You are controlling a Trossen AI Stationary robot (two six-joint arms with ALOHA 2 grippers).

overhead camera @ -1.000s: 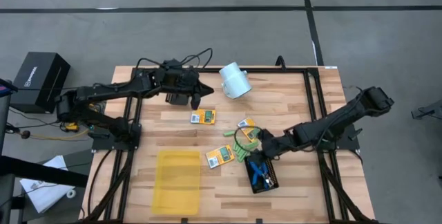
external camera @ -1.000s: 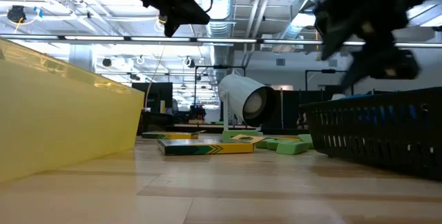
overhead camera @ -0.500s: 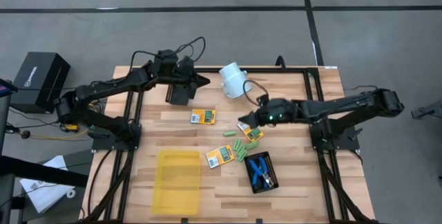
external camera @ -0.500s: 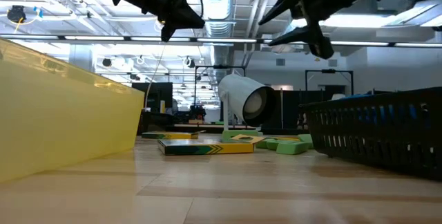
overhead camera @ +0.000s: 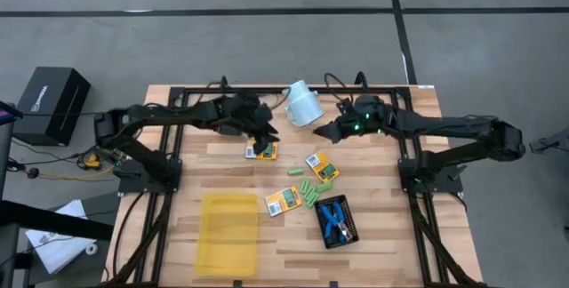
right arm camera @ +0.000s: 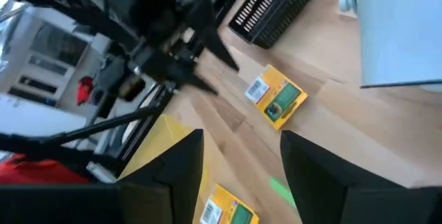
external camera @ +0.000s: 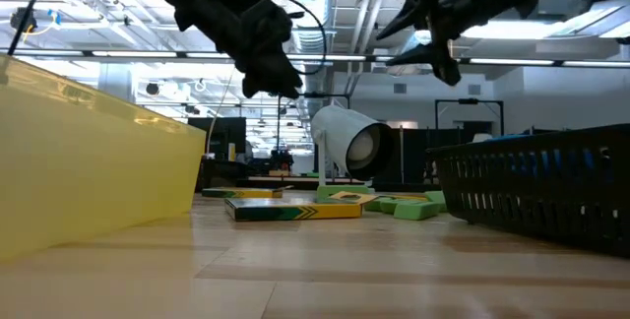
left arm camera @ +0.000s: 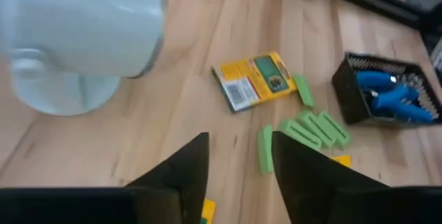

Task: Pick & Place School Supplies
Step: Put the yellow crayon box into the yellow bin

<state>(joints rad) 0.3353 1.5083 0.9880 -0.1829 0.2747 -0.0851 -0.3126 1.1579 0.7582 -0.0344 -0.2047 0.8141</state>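
The wooden worktop (overhead camera: 373,235) carries everything. A yellow tray (overhead camera: 230,232) lies at its near left side. A white cup (overhead camera: 303,104) lies on its side at the far middle. A black mesh tray (overhead camera: 338,223) sits near the middle right, with blue-handled tools (overhead camera: 333,220) lying inside it.

The left arm reaches across the far side; its left end effector (overhead camera: 264,141) hovers high above one orange box (overhead camera: 265,152), fingers (left arm camera: 181,172) apart and empty. The right arm stretches along the far edge; the right end effector (overhead camera: 320,133) hangs just beside the cup, fingers (right arm camera: 176,165) spread and empty.

A second orange box (overhead camera: 321,166) lies right of the middle, and a third (overhead camera: 282,202) lies between the yellow tray and the mesh tray. Green pieces (overhead camera: 310,194) cluster between the second and third boxes, just beside the mesh tray; one more (overhead camera: 292,172) lies alone, slightly farther back.
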